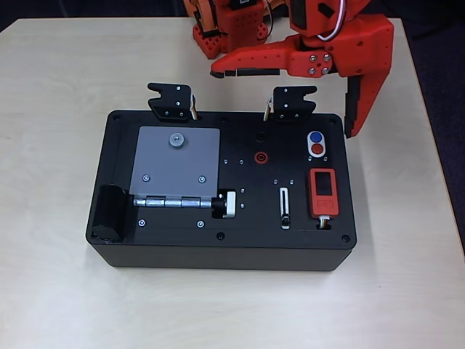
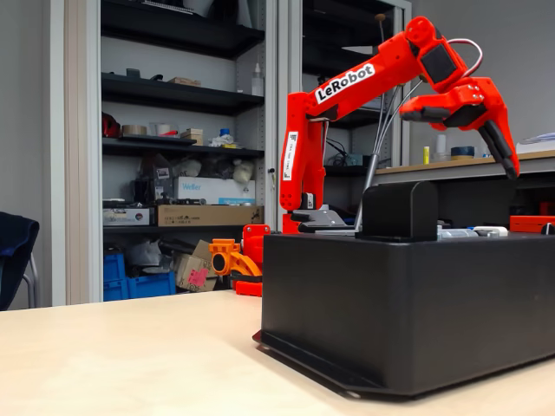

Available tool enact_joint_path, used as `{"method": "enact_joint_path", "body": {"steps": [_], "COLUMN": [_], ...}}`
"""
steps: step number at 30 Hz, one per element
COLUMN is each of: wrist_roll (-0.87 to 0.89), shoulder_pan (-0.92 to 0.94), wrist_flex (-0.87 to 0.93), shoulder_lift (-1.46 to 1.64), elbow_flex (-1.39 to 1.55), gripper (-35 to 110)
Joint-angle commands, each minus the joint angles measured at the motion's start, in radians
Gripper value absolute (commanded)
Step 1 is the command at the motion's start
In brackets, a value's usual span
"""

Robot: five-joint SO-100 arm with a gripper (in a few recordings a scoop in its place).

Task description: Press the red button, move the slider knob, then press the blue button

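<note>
Pale bench [image 1: 58, 87] carries a black box [image 1: 182, 251]. Overhead view: the end effector [image 1: 287, 102], jaws spread wide and empty, hangs at upper right; the red button [image 1: 317, 150] lies below its right fingertip [image 1: 350, 131], slightly left.

A pale wooden table [image 1: 58, 87] is seen carrying a black box [image 1: 218, 251], which lies flat on it below the wide-apart jaws in the overhead view. The arm's orange base [image 1: 218, 29] is set on the table behind them.

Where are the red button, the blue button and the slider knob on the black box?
red button [image 1: 317, 149], overhead view, centre of its round face.
blue button [image 1: 315, 137], overhead view, centre of its round face.
slider knob [image 1: 285, 219], overhead view, the black nub near the slot's lower end.
</note>
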Motion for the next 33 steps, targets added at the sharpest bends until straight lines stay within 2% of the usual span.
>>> {"method": "enact_joint_path", "body": {"steps": [1,11,19,28,33], "wrist_roll": [0.020,0.094,0.043,-0.025,-0.023], "shoulder_pan": [-0.015,-0.049,-0.048,-0.008,0.003], "wrist_flex": [-0.008,0.023,-0.020,-0.193,-0.198], "shoulder_lift": [0.071,0.184,0.321,0.410,0.373], "elbow_flex": [0.028,0.218,0.413,0.598,0.575], "gripper": [103,100,101,71,74]}}
